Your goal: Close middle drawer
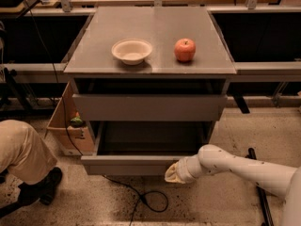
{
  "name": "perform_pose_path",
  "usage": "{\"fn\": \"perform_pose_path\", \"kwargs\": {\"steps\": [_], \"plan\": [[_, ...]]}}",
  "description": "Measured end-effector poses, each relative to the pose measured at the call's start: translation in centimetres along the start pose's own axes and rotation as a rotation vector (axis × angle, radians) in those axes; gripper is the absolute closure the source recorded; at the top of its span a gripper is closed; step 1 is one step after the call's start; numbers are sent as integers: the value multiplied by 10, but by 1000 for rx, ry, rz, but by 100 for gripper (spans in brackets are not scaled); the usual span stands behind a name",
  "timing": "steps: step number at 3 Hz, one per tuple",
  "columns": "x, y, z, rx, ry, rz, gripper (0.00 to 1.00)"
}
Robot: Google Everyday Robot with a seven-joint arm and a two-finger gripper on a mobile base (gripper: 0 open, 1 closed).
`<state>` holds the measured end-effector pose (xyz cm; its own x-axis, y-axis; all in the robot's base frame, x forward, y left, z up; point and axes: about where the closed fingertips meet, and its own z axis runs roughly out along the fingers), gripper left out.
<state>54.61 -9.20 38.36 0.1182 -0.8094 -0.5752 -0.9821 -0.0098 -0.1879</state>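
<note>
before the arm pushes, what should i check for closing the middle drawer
1. Middle drawer is open and needs the push: ok, its front stands well forward of the drawer above.
2. Gripper is at the drawer front: ok, low on the front and right of its middle.
3. Gripper is firmly touching the front: cannot tell.
4. Nothing sticks up out of the drawer: ok for the part of the inside that shows.
5. Person's leg is out of the drawer's path: ok, it is left of the cabinet and apart from it.
6. Bowl and apple are safe from a jolt: ok, both sit back from the top's front edge.
</note>
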Motion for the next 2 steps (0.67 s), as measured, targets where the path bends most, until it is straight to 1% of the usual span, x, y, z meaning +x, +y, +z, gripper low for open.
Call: {"fn": "perform_pose_path", "kwargs": {"steps": [1, 2], "plan": [[-15, -13, 15, 2, -29, -51, 100], [-38, -38, 32, 34, -36, -149, 100]]}}
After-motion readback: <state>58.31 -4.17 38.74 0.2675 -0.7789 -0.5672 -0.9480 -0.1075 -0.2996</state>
